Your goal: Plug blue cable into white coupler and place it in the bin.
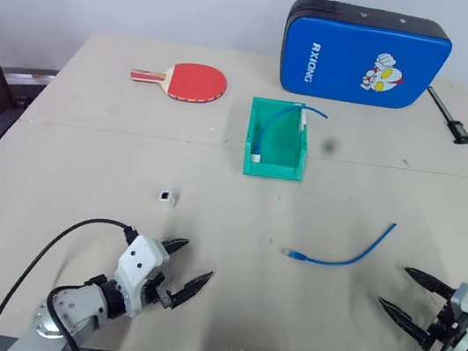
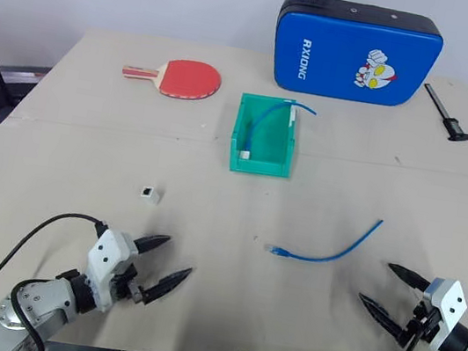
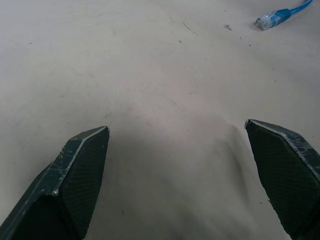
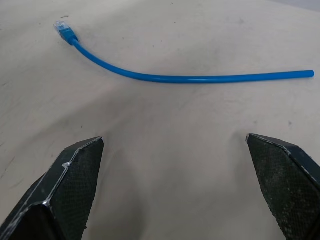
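Both arms rest low over the near desk (image 1: 85,161), each claw spread wide and empty: left claw (image 1: 193,267) angled inward, right claw (image 1: 401,291) too. The blue cable (image 1: 341,259) lies between them; the white coupler (image 1: 166,196) sits left, the bin (image 1: 272,169) farther back

This looks like a robot test room or lab. A wide beige table (image 1: 85,161) made of two boards fills most of the frame, set against a plain pale wall at the top. On it lie unrelated props: a red table-tennis paddle (image 1: 187,81) at upper left, a blue padded case (image 1: 364,55) at upper right, and a black caliper (image 1: 452,117) at the right edge.
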